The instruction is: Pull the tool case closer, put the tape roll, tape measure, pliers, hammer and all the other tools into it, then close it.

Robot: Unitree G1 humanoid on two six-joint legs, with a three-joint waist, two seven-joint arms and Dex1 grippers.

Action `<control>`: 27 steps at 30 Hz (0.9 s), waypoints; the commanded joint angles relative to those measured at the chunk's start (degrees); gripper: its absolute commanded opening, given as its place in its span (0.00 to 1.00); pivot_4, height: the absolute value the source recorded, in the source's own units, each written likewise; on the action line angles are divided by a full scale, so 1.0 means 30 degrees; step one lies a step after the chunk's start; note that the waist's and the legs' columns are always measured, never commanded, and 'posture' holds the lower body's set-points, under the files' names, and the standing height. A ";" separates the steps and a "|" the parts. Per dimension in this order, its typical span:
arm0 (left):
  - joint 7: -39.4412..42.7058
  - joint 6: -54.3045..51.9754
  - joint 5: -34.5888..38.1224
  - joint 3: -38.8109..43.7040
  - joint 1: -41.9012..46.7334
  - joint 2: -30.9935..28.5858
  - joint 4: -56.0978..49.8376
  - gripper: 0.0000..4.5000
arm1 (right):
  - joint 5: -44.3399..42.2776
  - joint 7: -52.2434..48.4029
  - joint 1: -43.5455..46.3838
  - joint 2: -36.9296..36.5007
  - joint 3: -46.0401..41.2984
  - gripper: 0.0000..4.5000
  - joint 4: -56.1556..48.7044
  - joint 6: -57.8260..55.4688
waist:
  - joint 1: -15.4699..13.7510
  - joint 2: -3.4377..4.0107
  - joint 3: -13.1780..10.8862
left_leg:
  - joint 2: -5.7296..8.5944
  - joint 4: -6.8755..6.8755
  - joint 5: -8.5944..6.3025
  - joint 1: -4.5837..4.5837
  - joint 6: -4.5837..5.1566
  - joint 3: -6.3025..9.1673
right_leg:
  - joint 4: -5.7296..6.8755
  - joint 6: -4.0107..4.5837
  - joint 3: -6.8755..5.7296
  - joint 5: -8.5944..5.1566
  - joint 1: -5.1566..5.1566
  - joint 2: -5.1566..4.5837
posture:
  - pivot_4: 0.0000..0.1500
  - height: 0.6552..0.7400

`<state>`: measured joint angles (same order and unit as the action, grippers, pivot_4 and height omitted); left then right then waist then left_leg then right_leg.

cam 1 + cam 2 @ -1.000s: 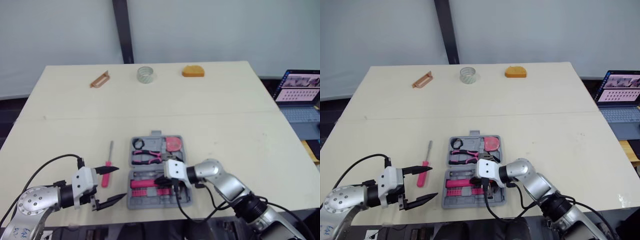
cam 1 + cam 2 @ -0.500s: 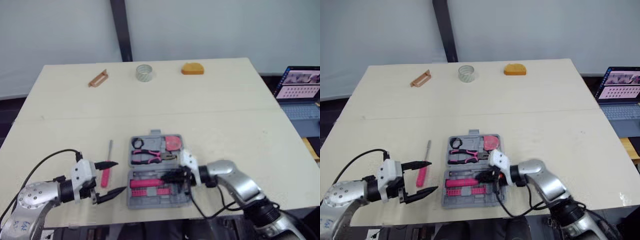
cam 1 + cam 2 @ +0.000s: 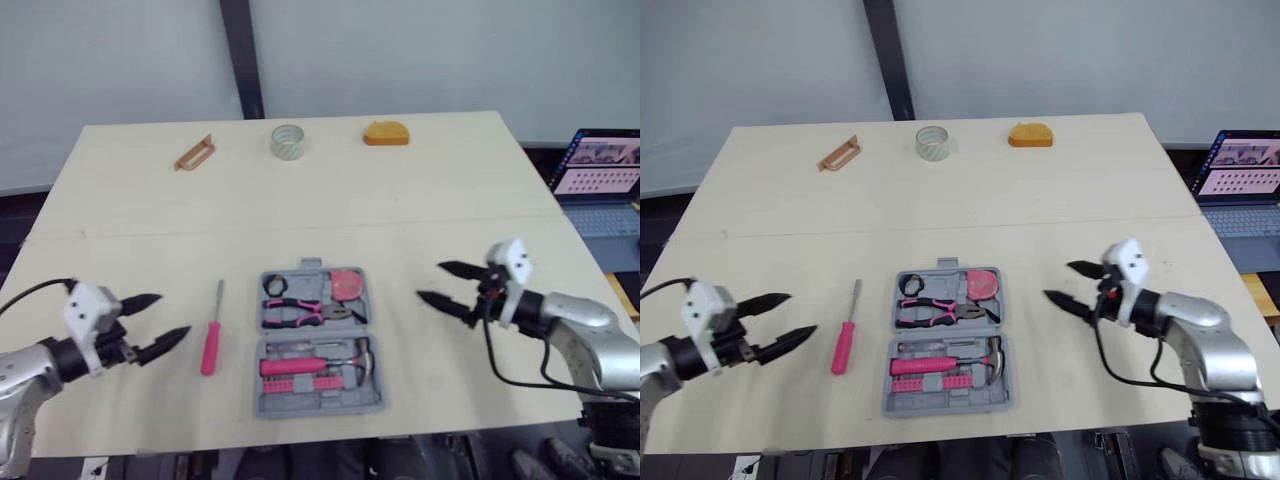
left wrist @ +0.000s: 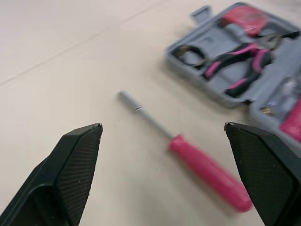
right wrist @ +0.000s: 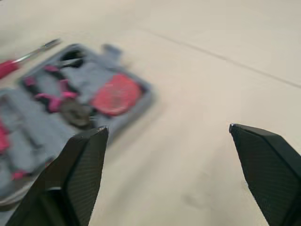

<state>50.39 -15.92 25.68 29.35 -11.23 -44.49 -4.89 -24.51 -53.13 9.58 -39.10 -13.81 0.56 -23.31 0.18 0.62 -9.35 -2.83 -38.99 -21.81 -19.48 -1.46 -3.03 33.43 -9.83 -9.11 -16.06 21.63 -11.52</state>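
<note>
The left pincer (image 3: pixel 172 315) hovers over the desk (image 3: pixel 450 190) with fingers apart, empty; the pink screwdriver (image 3: pixel 212 335) lies just beyond its tips; the open grey tool case (image 3: pixel 268 400) sits past that, between it and the right pincer (image 3: pixel 430 280), likewise spread and holding nothing; pliers (image 3: pixel 305 311) and hammer (image 3: pixel 318 364) lie inside the case; tape roll (image 3: pixel 287 141) and orange bread-shaped block (image 3: pixel 386 134) stand well ahead of both pincers.

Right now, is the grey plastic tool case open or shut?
Open. The grey plastic tool case lies spread flat, both halves showing, with the pink-handled pliers in its far half.
</note>
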 commanded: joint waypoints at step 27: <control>-0.5450 -0.0141 0.0597 0.1737 -0.2478 0.4066 -0.2451 1.00 | -0.0934 -0.1923 0.0682 -0.1627 -0.0533 0.99 0.0960 0.0600 | 0.0487 0.0010 -0.0043 | -0.0024 0.0009 -0.0012 0.0039 0.0004 -0.0051 | 0.0009 -0.0009 0.0020 0.0005 0.0002 -0.0006 | 1.00 1.00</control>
<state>36.22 -14.53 26.17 34.93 -17.85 -32.77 -6.26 -24.48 -56.85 9.98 -42.79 -16.39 9.32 -19.29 1.64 0.65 -9.48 -2.90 -38.97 -21.85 -19.36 -1.45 -3.19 33.46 -9.86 -9.03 -16.04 21.64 -11.54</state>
